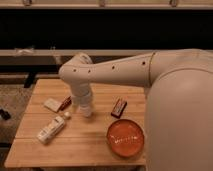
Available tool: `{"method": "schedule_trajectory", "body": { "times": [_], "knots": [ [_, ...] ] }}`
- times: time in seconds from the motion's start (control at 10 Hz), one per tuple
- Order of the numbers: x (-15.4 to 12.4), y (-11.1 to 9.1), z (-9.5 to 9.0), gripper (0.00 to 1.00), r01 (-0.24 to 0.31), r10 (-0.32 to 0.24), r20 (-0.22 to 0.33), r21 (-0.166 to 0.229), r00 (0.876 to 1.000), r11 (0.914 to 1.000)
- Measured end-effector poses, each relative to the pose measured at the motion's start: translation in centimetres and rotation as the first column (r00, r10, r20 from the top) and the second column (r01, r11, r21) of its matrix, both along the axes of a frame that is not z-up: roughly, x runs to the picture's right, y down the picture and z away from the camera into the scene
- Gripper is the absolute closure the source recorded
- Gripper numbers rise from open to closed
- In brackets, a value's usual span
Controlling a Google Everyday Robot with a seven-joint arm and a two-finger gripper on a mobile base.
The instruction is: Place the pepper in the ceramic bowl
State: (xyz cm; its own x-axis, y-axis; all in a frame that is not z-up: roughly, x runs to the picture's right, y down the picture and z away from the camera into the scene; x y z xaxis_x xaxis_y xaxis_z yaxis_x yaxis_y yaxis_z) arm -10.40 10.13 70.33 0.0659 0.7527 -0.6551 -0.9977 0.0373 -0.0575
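The ceramic bowl (125, 138) is wide, glossy orange-red, and sits near the front right of the wooden table (100, 150). The pepper (65, 103), small and dark red-brown, lies at the left of the table against a flat white packet (52, 104). My gripper (86, 111) is at the low end of the white arm, pointing down well above the tabletop, just right of the pepper and up-left of the bowl. The arm's wrist is above it.
A dark flat bar-shaped packet (118, 107) lies right of the gripper. A white bottle (51, 129) lies on its side at the front left, with a small round white object (66, 115) by it. My large white arm covers the table's right side.
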Motion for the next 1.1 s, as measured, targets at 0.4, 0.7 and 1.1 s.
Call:
{"method": "schedule_trajectory", "body": {
  "times": [0.4, 0.7, 1.1],
  "knots": [
    [0.0, 0.0, 0.0, 0.35, 0.000, 0.000, 0.000, 0.000, 1.000, 1.0000],
    [-0.3, -0.3, -0.2, 0.35, 0.005, -0.005, 0.008, 0.008, 1.000, 1.0000],
    [-5.8, -3.7, 0.2, 0.35, 0.056, -0.059, 0.052, 0.052, 0.997, 0.9971]
  ]
}}
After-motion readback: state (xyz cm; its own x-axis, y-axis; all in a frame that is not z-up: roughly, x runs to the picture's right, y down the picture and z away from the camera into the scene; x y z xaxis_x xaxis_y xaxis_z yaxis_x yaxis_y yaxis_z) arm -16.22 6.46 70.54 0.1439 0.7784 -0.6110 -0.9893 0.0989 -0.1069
